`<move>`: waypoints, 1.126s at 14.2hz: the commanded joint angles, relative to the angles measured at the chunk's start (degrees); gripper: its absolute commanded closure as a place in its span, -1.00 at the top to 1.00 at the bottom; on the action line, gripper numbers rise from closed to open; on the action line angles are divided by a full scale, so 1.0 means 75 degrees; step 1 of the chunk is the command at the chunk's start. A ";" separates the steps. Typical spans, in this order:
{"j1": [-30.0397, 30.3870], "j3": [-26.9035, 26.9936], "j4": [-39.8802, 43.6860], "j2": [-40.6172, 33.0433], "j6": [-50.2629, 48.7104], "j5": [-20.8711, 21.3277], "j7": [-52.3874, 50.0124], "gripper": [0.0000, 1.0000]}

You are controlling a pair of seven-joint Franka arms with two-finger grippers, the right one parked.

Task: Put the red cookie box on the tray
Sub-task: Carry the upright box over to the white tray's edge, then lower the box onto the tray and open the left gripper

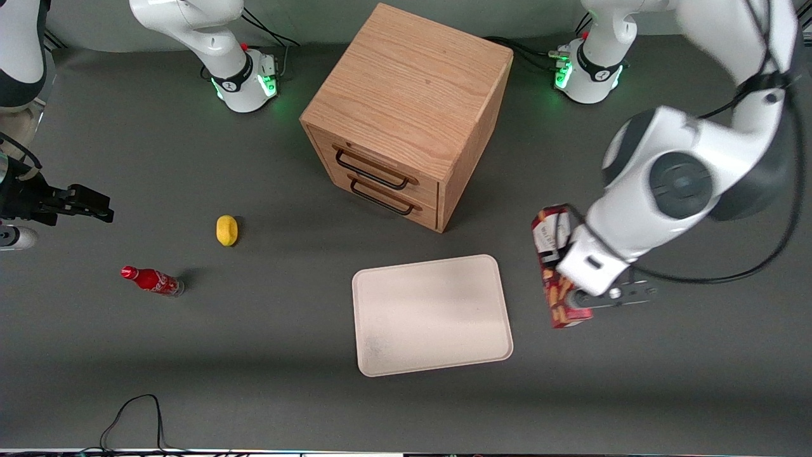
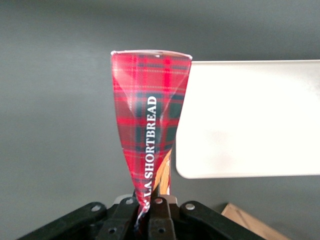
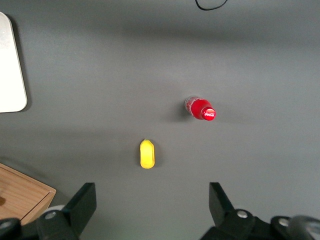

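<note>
While the tray (image 1: 431,314) is lying bare, the red cookie box (image 1: 553,266) is being gripped by the gripper (image 1: 587,298) just beside it, not yet placed

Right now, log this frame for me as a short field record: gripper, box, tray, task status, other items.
gripper: gripper shut on the red cookie box, beside the tray toward the working arm's end of the table
red cookie box: red cookie box held in the fingers, not over the tray
tray: tray flat on the table, nearer the front camera than the drawer cabinet; nothing on it
task status: box gripped, not yet placed
other items: lemon, red soda bottle, toward the parked arm's end
</note>
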 commanded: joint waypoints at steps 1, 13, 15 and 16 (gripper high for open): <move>-0.0442 0.0091 0.1296 0.1202 -0.0014 0.0496 -0.0353 -1.00; -0.1100 0.0618 0.0761 0.2365 0.1814 0.0555 -0.1303 -1.00; -0.1111 0.0618 0.0619 0.2389 0.2188 0.0543 -0.1326 -1.00; -0.1111 0.0618 0.0584 0.2424 0.2213 0.0555 -0.1326 -1.00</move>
